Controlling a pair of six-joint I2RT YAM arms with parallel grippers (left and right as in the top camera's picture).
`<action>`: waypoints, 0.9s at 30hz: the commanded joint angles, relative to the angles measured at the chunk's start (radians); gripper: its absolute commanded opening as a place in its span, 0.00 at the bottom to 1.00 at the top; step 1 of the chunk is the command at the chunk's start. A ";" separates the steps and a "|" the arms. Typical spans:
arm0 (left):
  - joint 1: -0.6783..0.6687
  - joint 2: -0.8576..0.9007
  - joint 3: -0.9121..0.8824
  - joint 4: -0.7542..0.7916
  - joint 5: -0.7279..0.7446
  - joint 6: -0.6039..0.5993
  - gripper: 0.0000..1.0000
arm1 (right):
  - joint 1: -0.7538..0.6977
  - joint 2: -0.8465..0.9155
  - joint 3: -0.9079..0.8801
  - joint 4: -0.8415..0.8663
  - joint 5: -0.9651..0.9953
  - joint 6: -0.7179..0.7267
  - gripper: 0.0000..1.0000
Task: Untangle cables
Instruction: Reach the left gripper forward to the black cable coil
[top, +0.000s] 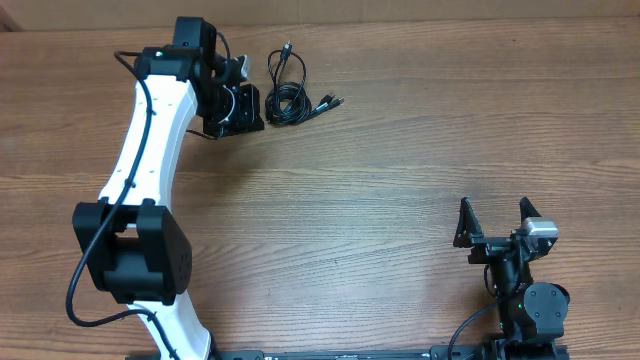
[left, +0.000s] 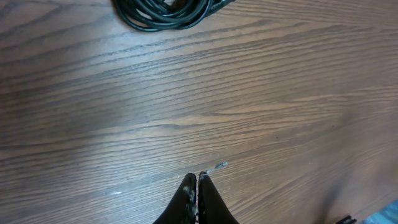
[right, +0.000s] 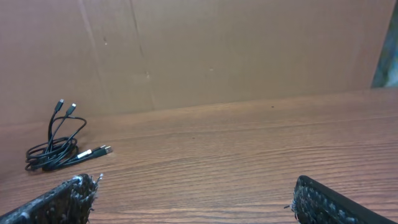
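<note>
Your wood-grain bench carries one thing: the cables, a loose black coil lying flat near its far edge, plug ends splayed outward.

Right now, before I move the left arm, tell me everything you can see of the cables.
The cables are thin black cords wound into one loose coil lying flat on the wooden table, toward its far side. Two small plugs stick out on strands pointing away from the robot; two silvery plugs poke out sideways. The strands overlap, not yet separated. Only the table touches them: the left gripper, shut and empty, sits beside the coil, apart.
</note>
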 joint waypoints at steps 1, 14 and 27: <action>0.002 0.022 0.022 -0.003 0.008 -0.014 0.04 | -0.002 -0.008 -0.011 0.002 0.012 -0.001 1.00; 0.002 0.022 0.022 0.010 -0.003 -0.014 0.04 | -0.002 -0.008 -0.011 0.002 0.012 -0.001 1.00; 0.002 0.022 0.022 -0.014 -0.004 -0.033 0.04 | -0.002 -0.008 -0.011 0.002 0.012 -0.001 1.00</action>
